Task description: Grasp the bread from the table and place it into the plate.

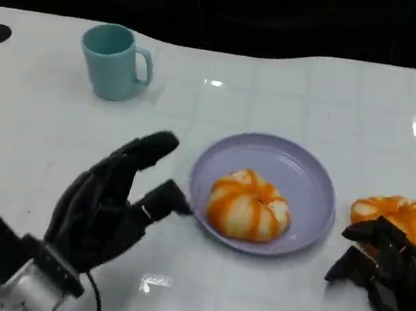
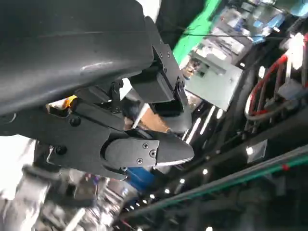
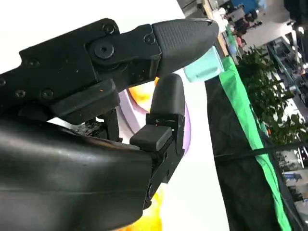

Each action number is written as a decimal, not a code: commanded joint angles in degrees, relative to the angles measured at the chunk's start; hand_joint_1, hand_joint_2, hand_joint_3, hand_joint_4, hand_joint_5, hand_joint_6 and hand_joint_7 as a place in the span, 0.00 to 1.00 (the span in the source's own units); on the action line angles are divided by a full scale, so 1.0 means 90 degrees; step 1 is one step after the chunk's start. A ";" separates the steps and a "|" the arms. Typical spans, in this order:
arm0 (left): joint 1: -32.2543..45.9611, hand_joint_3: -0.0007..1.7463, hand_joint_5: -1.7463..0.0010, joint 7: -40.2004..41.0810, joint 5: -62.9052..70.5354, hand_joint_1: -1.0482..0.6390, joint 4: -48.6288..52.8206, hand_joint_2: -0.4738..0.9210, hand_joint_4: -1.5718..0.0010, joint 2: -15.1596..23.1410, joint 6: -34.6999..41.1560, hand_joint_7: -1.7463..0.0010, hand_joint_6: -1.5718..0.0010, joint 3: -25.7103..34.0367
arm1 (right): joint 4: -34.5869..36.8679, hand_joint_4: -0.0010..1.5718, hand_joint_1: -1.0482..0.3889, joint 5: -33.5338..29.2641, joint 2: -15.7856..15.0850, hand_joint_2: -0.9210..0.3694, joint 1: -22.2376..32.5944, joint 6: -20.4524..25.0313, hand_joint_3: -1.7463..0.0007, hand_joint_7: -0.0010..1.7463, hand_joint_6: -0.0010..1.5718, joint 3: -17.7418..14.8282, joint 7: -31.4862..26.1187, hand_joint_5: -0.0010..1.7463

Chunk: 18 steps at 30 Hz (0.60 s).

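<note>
White desk (image 1: 265,301) carries a lilac plate (image 1: 312,177) with one orange-striped bread (image 1: 249,204) lying inside it. A second bread (image 1: 396,213) sits on the desk beside the plate; its near edge is hidden behind the right hand (image 1: 388,275), whose black fingers curl just at it, and contact cannot be made out. Whether that hand grips anything cannot be told; part of it is cut off at the frame's corner. Left of the plate, the left hand (image 1: 113,204) is raised with fingers spread, holding nothing, its fingertips near the plate's rim. A teal cup (image 1: 114,61) stands well behind.
</note>
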 commanded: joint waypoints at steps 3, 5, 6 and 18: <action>0.0358 0.23 0.00 0.0277 -0.0168 0.27 -0.0551 1.00 0.52 0.0035 0.0485 0.21 0.62 0.0151 | -0.0208 0.42 0.36 0.0072 -0.0029 0.00 0.0191 0.0288 0.89 0.69 0.40 -0.0019 -0.0072 0.88; 0.0364 0.23 0.00 0.0291 -0.0162 0.27 -0.0578 1.00 0.52 0.0024 0.0520 0.20 0.63 0.0168 | -0.0237 0.42 0.36 0.0070 -0.0026 0.00 0.0201 0.0312 0.89 0.69 0.40 -0.0019 -0.0078 0.88; 0.0365 0.23 0.00 0.0294 -0.0158 0.27 -0.0586 1.00 0.52 0.0019 0.0531 0.20 0.63 0.0174 | -0.0250 0.42 0.36 0.0068 -0.0025 0.00 0.0206 0.0322 0.89 0.69 0.39 -0.0019 -0.0081 0.88; 0.0363 0.23 0.00 0.0289 -0.0131 0.27 -0.0606 1.00 0.52 -0.0005 0.0575 0.19 0.63 0.0209 | -0.0292 0.42 0.36 0.0087 -0.0030 0.00 0.0225 0.0351 0.89 0.70 0.39 0.0003 -0.0099 0.89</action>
